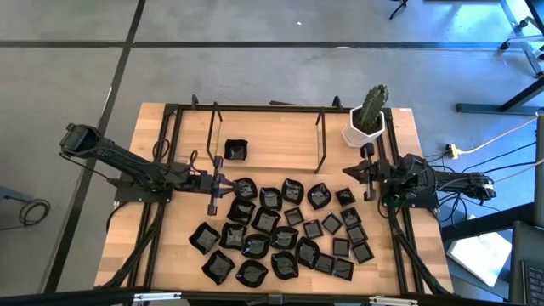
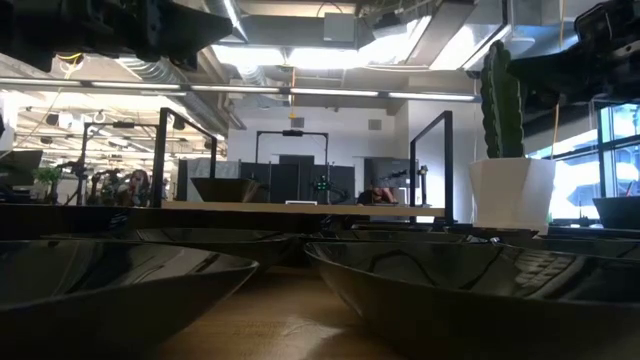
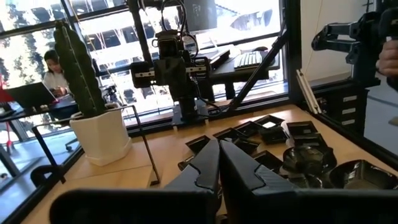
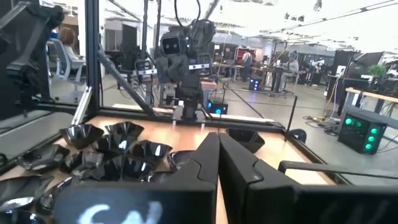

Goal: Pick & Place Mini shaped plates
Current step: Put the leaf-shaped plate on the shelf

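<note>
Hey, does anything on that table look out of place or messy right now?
One mini plate sits alone on the far side, apart from the heap of black mini plates crowding the near half. A potted cactus stands in the far right corner. Nothing looks spilled or broken.

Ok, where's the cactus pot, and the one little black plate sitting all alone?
white pot (image 1: 365, 132), high view, on its rim beside the cactus.
lone black plate (image 1: 235, 150), high view, on its centre.
</note>
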